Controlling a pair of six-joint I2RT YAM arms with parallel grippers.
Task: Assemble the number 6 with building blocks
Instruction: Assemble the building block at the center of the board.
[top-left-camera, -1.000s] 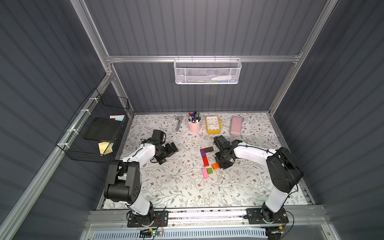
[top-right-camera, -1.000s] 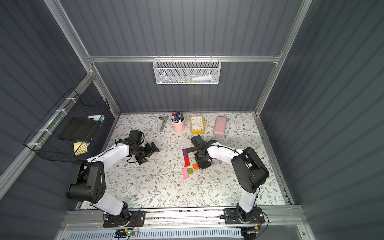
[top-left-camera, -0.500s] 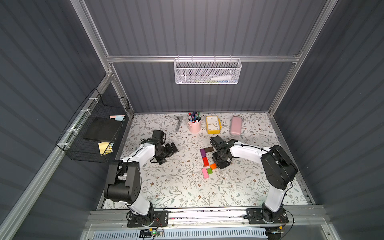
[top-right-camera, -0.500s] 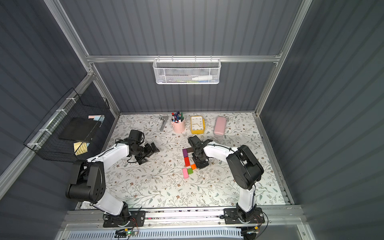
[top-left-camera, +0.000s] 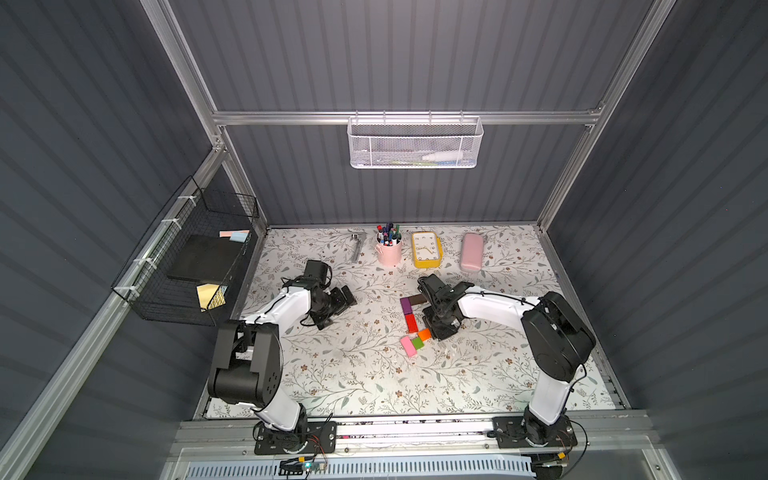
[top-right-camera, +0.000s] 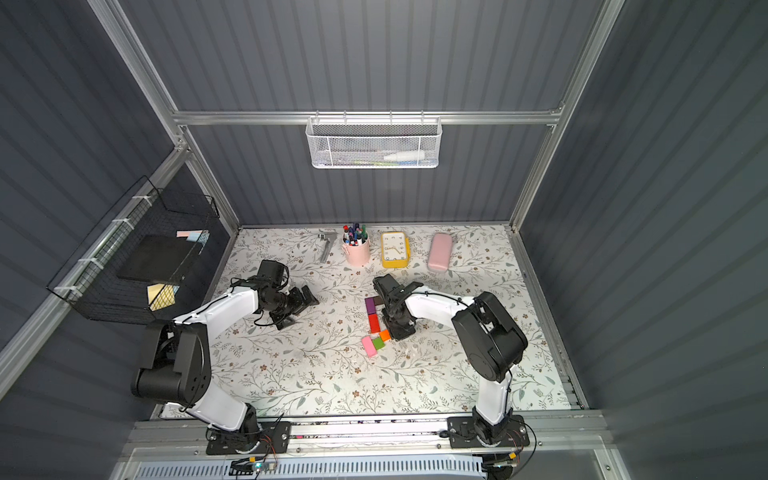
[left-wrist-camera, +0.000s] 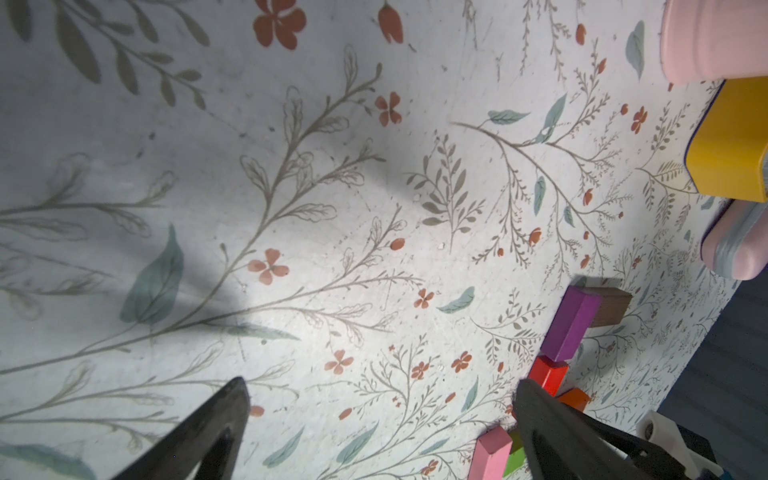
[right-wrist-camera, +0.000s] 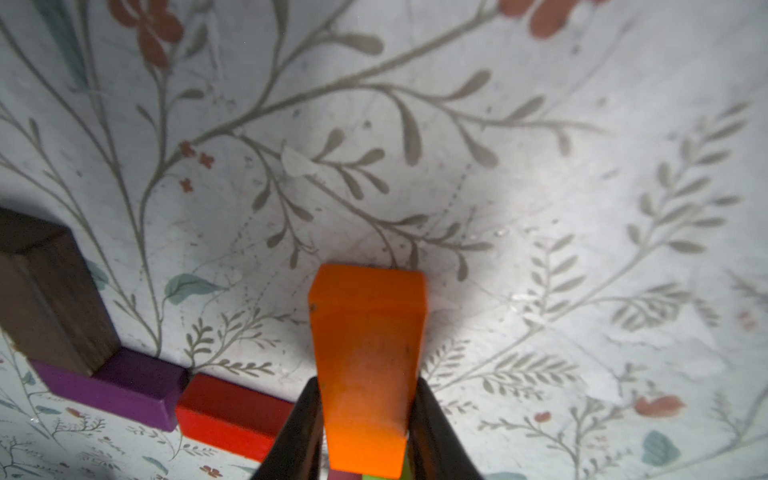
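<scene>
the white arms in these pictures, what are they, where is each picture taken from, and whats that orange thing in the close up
They are two robot arms, each ending in a two-fingered gripper. Two pictures look down from two cameras overhead. The other two come from cameras on the arms' wrists. On the flowered table lie coloured blocks: purple, dark brown, red, pink and green. At the back are a pen cup, a yellow clock and a pale pink case. The right gripper is shut on the orange block. The left gripper is open and holds nothing.
</scene>
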